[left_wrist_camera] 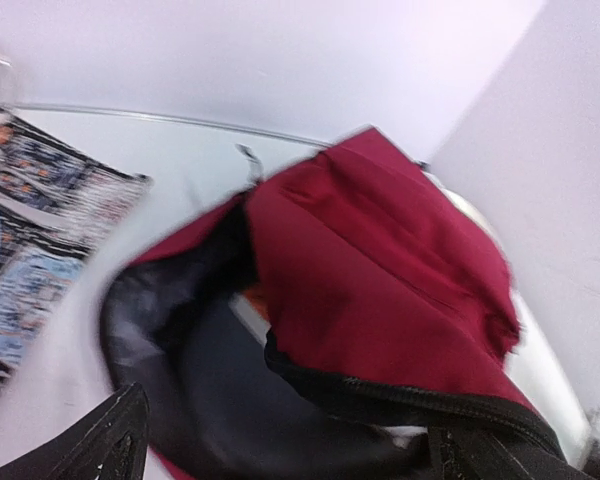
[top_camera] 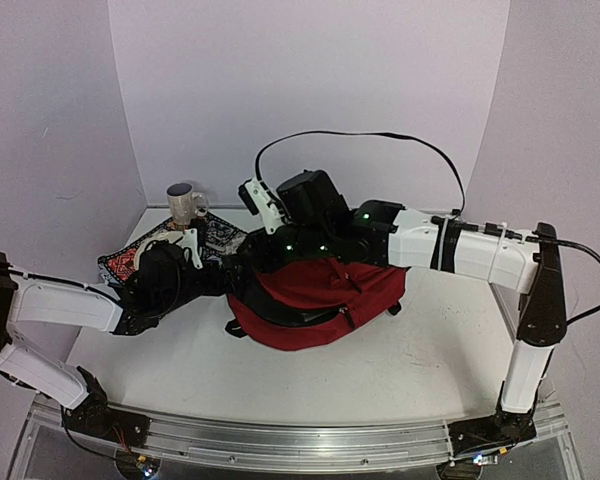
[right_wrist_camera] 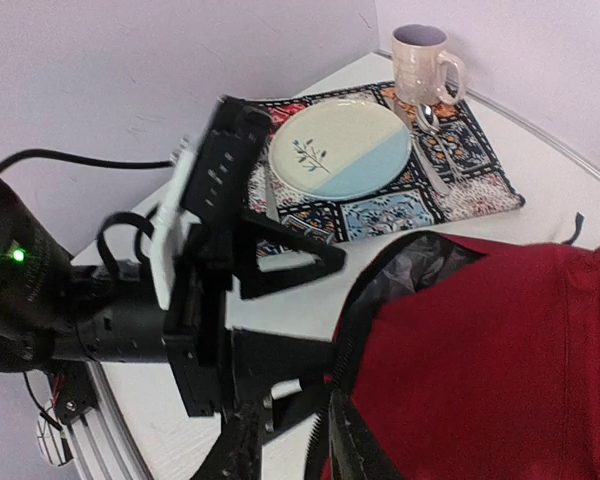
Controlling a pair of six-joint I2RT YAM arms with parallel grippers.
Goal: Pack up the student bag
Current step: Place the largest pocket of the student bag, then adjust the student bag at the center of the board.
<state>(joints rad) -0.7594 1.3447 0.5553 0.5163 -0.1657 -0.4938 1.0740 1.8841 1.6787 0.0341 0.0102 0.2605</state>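
From above, a dark red backpack (top_camera: 325, 295) lies on its side in the middle of the white table (top_camera: 430, 360). Its open mouth is turned toward the left claw (top_camera: 212, 275), which sits right at that opening. The right claw (top_camera: 250, 252) reaches in over the bag's top edge, just beside the left claw. Dark parts crowd together there, so I cannot tell whether it is apart or together. Beyond the left claw lies a patterned placemat (top_camera: 223, 236) with a speckled mug (top_camera: 187, 203) at its far corner.

The left wrist view is blurred. The left claw's two fingers (left_wrist_camera: 110, 445) sit at the bottom corners, spread wide apart. Ahead of them gapes the bag's mouth with its grey-black lining, and the red flap's black zip edge lies close to the right-hand finger.

In the right wrist view, the left claw is seen side-on with its fingers apart and their tips just beside the bag's zipped rim. Beyond it, on the placemat, sits a cream and pale blue plate (right_wrist_camera: 340, 148) painted with a small leafy sprig. A spoon (right_wrist_camera: 432, 150) lies beside the plate, and the mug stands behind it.
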